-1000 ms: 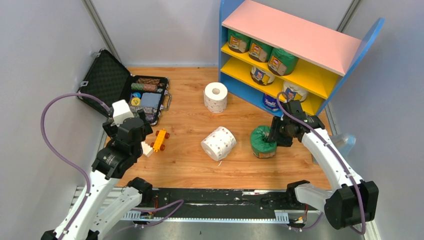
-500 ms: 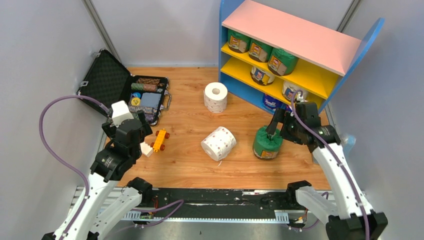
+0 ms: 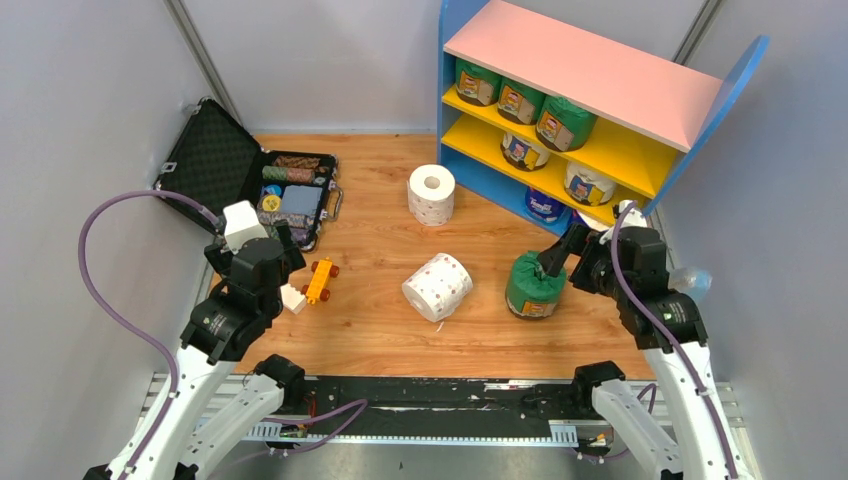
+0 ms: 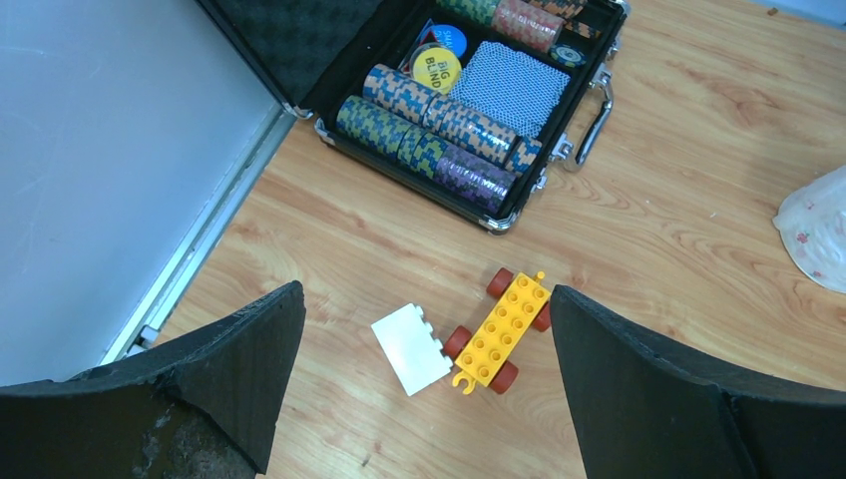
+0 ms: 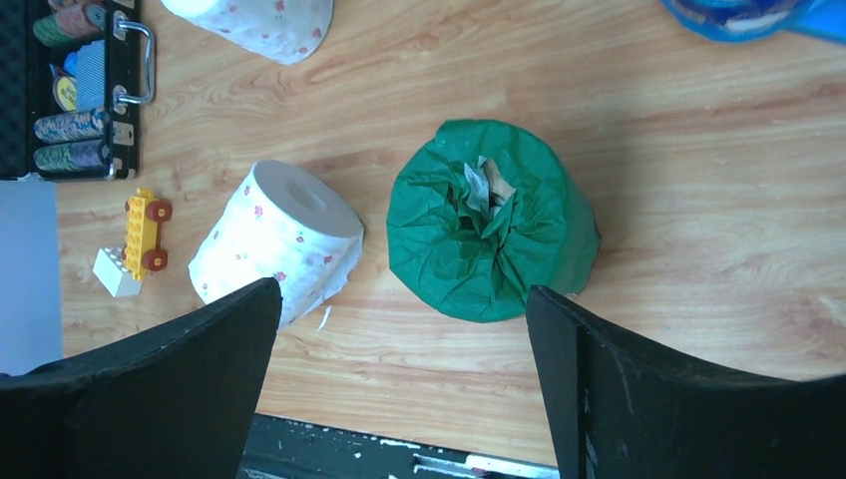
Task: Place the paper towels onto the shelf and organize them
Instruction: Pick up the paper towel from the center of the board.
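From where I stood, the right gripper (image 3: 560, 258) had let go of the green-wrapped roll (image 3: 532, 285) and pulled up and away. A second earlier it sat low against the roll's 3 o'clock side. Now it hung above and off toward 2 o'clock, apart from the wrapper, and the right arm was still on the roll's 3 o'clock side. Its wrist view showed the jaws spread wide, wider than the roll beneath them.

The green roll had nudged slightly toward 3 o'clock and stood upright on the wooden table (image 3: 380, 330), twisted top up, at about 6 o'clock from the shelf (image 3: 590, 70).

On the shelf nothing had changed. Three green rolls (image 3: 520, 100) sat on the upper yellow board and two cream ones (image 3: 560, 170) on the lower. A blue-and-white roll (image 3: 543, 205) lay at the bottom.

Two bare dotted rolls stayed put on the table. The upright dotted roll (image 3: 431, 195) stood at 11 o'clock from the green one, and the dotted roll on its side (image 3: 437, 286) lay at its 9 o'clock.

The left gripper (image 4: 424, 299) had barely stirred. Its fingers were held wide above the yellow toy car (image 4: 499, 332) and the white brick (image 4: 411, 349), touching neither. The open black case (image 3: 290, 190) lay just beyond at 12 o'clock.
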Motion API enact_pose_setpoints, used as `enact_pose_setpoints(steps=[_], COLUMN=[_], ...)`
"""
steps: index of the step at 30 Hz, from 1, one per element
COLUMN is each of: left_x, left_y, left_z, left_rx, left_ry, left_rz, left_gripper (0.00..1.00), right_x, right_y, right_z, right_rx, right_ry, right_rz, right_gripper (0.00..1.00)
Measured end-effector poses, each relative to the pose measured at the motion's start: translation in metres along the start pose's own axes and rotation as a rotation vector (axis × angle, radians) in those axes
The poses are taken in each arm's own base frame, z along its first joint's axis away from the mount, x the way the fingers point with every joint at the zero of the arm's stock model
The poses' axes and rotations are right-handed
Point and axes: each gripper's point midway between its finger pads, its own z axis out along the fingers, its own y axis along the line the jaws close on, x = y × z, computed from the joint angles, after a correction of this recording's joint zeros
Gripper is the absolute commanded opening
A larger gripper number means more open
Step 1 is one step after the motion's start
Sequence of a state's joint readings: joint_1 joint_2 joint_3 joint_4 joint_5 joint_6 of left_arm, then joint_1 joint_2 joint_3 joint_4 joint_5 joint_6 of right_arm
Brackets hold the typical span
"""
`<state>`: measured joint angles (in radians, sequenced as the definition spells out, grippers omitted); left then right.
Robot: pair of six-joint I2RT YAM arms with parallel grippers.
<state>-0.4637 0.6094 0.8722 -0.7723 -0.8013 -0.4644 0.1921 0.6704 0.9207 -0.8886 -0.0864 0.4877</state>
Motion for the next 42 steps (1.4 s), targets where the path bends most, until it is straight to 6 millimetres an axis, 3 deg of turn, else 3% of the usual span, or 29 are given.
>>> enact_pose_setpoints(steps=[8, 18, 22, 28, 37, 42], left_x=[0.000, 0.000, 0.000, 0.002, 0.002, 0.002], left_y=[-0.001, -0.002, -0.001, -0.001, -0.002, -0.003], left_z=[0.000, 0.000, 0.000, 0.000, 0.000, -0.001], left_rx=[0.004, 0.008, 0.007, 0.008, 0.015, 0.022], left_ry=[0.001, 0.000, 0.000, 0.001, 0.001, 0.002], left_rz=[0.001, 0.000, -0.001, 0.000, -0.003, -0.004], left_gripper=[1.00, 1.00, 1.00, 1.00, 1.00, 1.00], right_x=[0.032, 0.101, 0.102, 0.086, 0.084, 0.085], right_y=[0.003, 0.016, 0.024, 0.034, 0.008, -0.001], right_z=[0.012, 0.038, 0.047, 0.059, 0.077, 0.085], right_rx=[0.056, 0.266, 0.334, 0.412, 0.557, 0.563], right_ry=[0.154, 0.384, 0.379, 0.314, 0.323, 0.336], right_rz=[0.067, -0.178, -0.280, -0.380, -0.478, -0.500], right_gripper=[0.90, 0.76, 0.75, 0.78, 0.77, 0.70])
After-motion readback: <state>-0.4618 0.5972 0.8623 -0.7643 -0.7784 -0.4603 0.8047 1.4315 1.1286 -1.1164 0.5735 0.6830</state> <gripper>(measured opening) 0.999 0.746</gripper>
